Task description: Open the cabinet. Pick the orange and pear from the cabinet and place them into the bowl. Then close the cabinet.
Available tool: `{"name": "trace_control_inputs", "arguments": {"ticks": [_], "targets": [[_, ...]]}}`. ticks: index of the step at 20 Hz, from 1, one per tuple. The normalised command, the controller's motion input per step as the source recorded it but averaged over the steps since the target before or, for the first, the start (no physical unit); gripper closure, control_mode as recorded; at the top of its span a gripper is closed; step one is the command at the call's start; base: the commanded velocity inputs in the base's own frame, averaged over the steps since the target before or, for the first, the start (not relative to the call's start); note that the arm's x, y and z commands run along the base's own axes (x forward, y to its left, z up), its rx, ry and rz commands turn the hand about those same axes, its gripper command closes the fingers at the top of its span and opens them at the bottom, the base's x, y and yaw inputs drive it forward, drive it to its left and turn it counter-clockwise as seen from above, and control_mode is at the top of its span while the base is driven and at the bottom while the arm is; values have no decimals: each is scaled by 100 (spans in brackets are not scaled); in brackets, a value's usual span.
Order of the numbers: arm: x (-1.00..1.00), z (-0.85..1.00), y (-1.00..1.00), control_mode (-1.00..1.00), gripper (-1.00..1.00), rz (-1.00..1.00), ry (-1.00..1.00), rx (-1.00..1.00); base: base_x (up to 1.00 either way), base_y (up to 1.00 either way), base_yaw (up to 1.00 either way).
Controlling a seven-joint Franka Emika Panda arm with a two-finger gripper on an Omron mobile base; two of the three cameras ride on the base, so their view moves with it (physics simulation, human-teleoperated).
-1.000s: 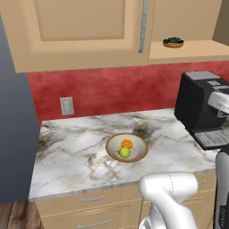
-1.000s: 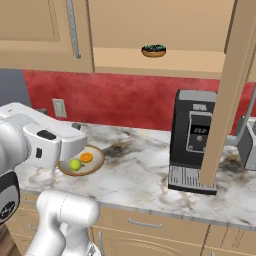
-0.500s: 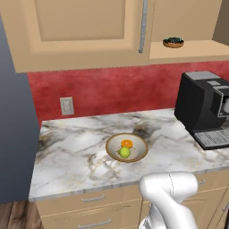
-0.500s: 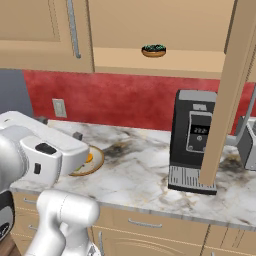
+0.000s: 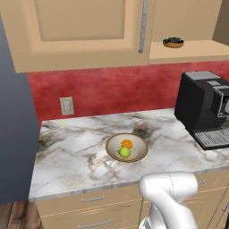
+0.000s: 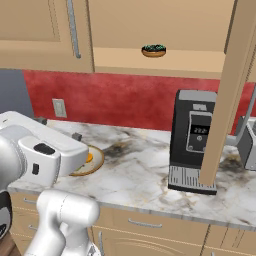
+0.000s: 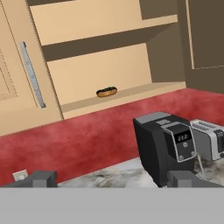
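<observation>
The cabinet (image 5: 80, 31) hangs over the counter with its left door shut and its right door (image 6: 233, 90) swung out wide. The bowl (image 5: 138, 153) sits mid-counter, holding the orange (image 5: 126, 143) and, just in front of it, the pear (image 5: 125, 152). In the right base view my arm covers most of the bowl (image 6: 98, 159), leaving a sliver of orange (image 6: 90, 157). My gripper (image 7: 113, 181) is open and empty, about level with the open cabinet shelf (image 7: 131, 94), and faces forward toward it.
A small dark-glazed doughnut (image 7: 106, 92) rests on the open shelf. A black coffee machine (image 5: 203, 112) stands on the counter's right, with a toaster (image 6: 247, 145) beyond it. A grey wall panel (image 5: 15, 134) bounds the left, and drawers run below the counter.
My arm has swung lower and across in the right base view, now hiding the pear and most of the bowl. Its part at the left view's right edge is gone. Fruit and bowl stayed put.
</observation>
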Motion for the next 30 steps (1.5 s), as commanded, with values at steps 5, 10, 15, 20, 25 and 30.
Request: {"name": "trace_control_inputs", "arguments": {"ticks": [5,10,15,20,25,30], "targets": [[-5,0,6,-100,-100,0,-1,-1,0,0,0],[-5,0,16,-100,-100,0,0,-3,0,0,0],[-6,0,1,-100,-100,0,0,0,0,0,0],[-49,0,-26,-100,-100,-1,0,0,0,0,0],[-49,0,-46,-100,-100,-3,0,0,0,0,0],[-14,0,-44,-100,-100,-5,0,0,0,0,0]]}}
